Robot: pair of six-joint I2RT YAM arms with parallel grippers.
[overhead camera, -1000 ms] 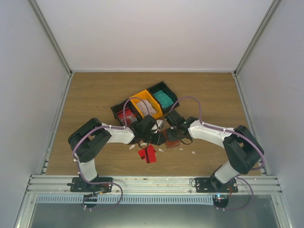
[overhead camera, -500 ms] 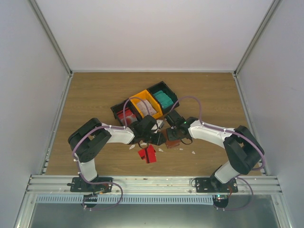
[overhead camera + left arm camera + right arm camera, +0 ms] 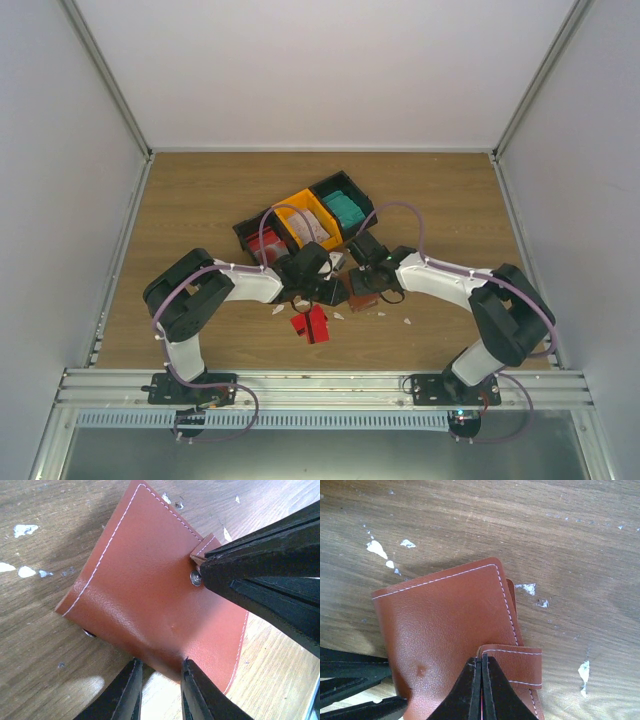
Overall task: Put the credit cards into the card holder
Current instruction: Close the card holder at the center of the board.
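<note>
The reddish-brown card holder (image 3: 362, 287) (image 3: 150, 580) (image 3: 445, 630) lies folded on the table between both grippers. My left gripper (image 3: 335, 291) (image 3: 160, 662) is part-closed around its folded edge, one finger on each side. My right gripper (image 3: 373, 276) (image 3: 481, 659) is shut on the end of its strap (image 3: 520, 665), beside the metal snap (image 3: 196, 579). A red credit card (image 3: 312, 325) lies on the table in front of the holder. Behind it, the bins hold a red card (image 3: 266, 243), a pale card (image 3: 312, 228) and a teal card (image 3: 346, 210).
The joined black and orange bins (image 3: 290, 206) stand just behind the grippers. Small white scraps (image 3: 407, 321) (image 3: 376, 548) (image 3: 22, 530) dot the wood round the holder. Grey walls enclose the table on three sides.
My right gripper's jaws have closed the last bit onto the strap. Both arms and the card holder keep their places.
</note>
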